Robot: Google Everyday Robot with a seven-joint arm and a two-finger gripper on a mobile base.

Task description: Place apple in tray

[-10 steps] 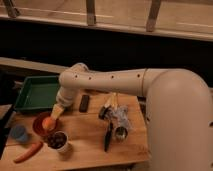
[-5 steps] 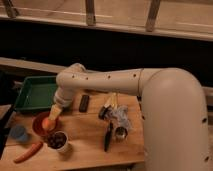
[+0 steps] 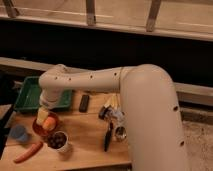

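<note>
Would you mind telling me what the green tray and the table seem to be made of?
The tray looks like plastic: uniform green, moulded raised rim. The table is probably wood: pale tan, matte. The gripper hangs over the reddish bowl, beside the apple.

My gripper point(image 3: 43, 116) hangs over the bowl point(image 3: 36, 130) at the left of the table point(image 3: 85, 147), just left of the apple point(image 3: 49, 124) that lies in that bowl. The tray point(image 3: 27, 97) sits behind the bowl, at the far left. A cup of fruit point(image 3: 59, 141) stands just right of and nearer than the bowl. The carrot point(image 3: 28, 152) lies at the near left edge. A flat block point(image 3: 84, 102) lies right of the tray, and a heap of utensils point(image 3: 112, 122) lies further right.
</note>
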